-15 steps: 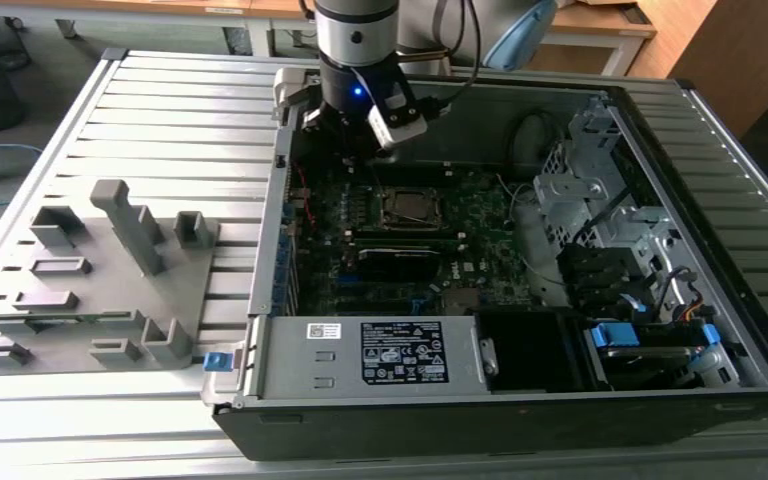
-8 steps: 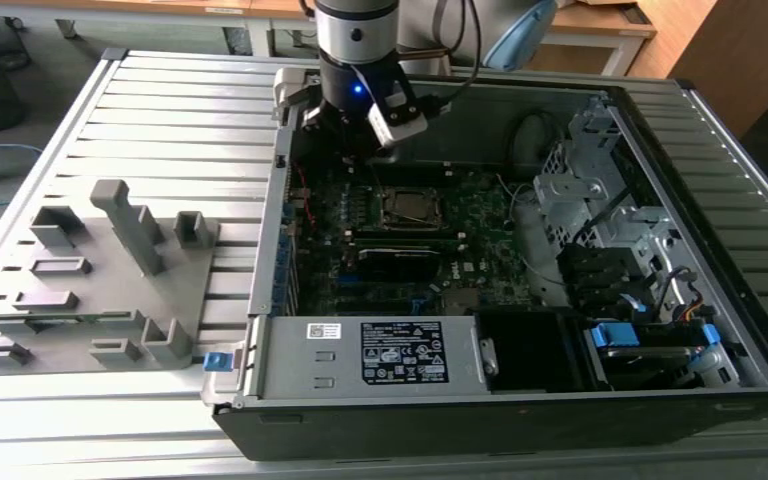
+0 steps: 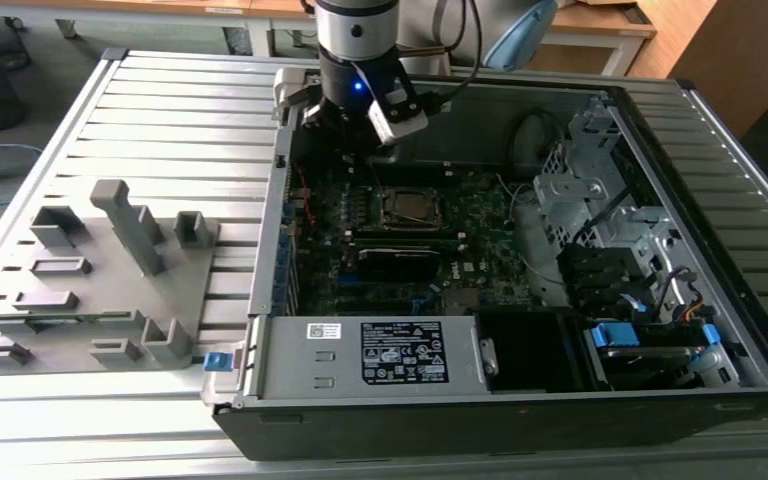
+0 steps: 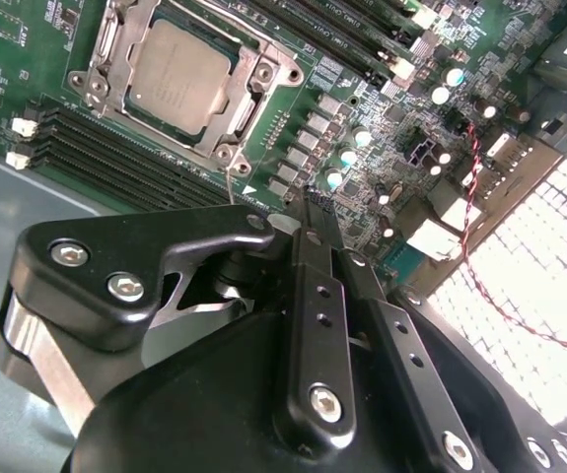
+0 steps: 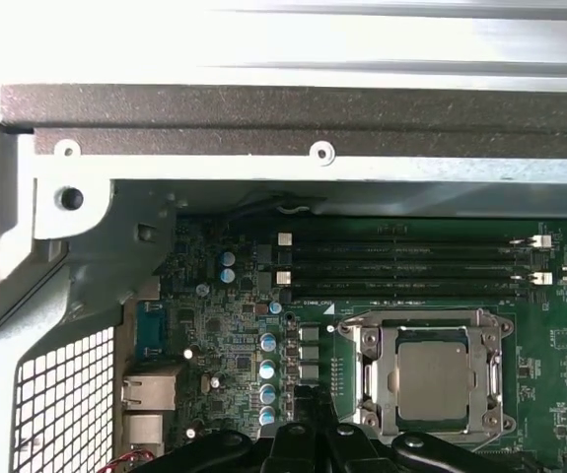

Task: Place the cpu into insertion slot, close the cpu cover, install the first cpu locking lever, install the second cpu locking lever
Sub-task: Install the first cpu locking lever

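Near the cpu (image 4: 179, 79), the end effector (image 4: 308, 200) points down.

The silver-and-black jointed robot arm (image 3: 355, 35) is reaching straight down at twelve o'clock in the exterior view. A blue light is glowing on its wrist (image 3: 357, 88), and a white camera block (image 3: 398, 118) is riding at the wrist's four o'clock. The black two-fingered metal gripper (image 3: 355, 140) (image 4: 308, 202) (image 5: 313, 439) is pointing downward. In both wrist views its slim fingers (image 4: 315, 296) are pressing together, gripping nothing.
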`<state>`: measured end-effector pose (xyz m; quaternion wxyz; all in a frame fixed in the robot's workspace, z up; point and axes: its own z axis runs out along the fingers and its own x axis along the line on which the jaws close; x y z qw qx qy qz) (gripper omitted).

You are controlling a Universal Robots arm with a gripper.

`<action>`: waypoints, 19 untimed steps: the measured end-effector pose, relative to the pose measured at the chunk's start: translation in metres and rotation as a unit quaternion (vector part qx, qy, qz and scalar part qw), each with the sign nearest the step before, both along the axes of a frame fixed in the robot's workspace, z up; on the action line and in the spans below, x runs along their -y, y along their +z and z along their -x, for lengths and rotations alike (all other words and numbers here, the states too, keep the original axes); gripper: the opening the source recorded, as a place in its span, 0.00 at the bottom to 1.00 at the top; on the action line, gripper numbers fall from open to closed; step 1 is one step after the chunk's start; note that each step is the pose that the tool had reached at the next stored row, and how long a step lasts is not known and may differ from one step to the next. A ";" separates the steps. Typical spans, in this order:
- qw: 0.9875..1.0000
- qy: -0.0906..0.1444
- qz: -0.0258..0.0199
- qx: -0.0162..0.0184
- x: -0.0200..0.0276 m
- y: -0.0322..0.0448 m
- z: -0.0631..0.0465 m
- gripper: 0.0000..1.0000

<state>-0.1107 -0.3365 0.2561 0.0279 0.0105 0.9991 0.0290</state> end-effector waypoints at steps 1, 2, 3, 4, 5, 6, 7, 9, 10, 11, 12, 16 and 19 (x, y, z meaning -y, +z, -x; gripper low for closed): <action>1.000 0.000 0.000 0.000 0.0000 0.0002 0.000 0.10; 1.000 0.000 0.000 0.000 0.0000 0.0002 0.000 0.10; 1.000 0.000 0.000 0.000 0.0000 0.0002 0.000 0.10; 1.000 0.000 0.000 0.000 0.0000 0.0001 0.000 0.10; 1.000 0.000 0.000 0.000 0.0001 0.0000 0.000 0.10; 1.000 0.000 0.000 0.000 0.0001 -0.0002 0.001 0.10; 1.000 0.000 0.000 0.000 0.0000 -0.0004 0.001 0.10; 1.000 0.000 0.000 0.000 -0.0005 -0.0006 0.001 0.10; 1.000 0.000 0.000 0.000 -0.0012 -0.0007 0.001 0.10; 1.000 0.000 0.000 0.000 -0.0019 -0.0007 0.001 0.10; 1.000 0.000 0.000 0.000 -0.0028 -0.0009 0.001 0.10; 1.000 0.000 0.000 0.000 -0.0073 -0.0013 0.001 0.10; 1.000 0.000 0.000 0.000 -0.0114 -0.0017 0.001 0.10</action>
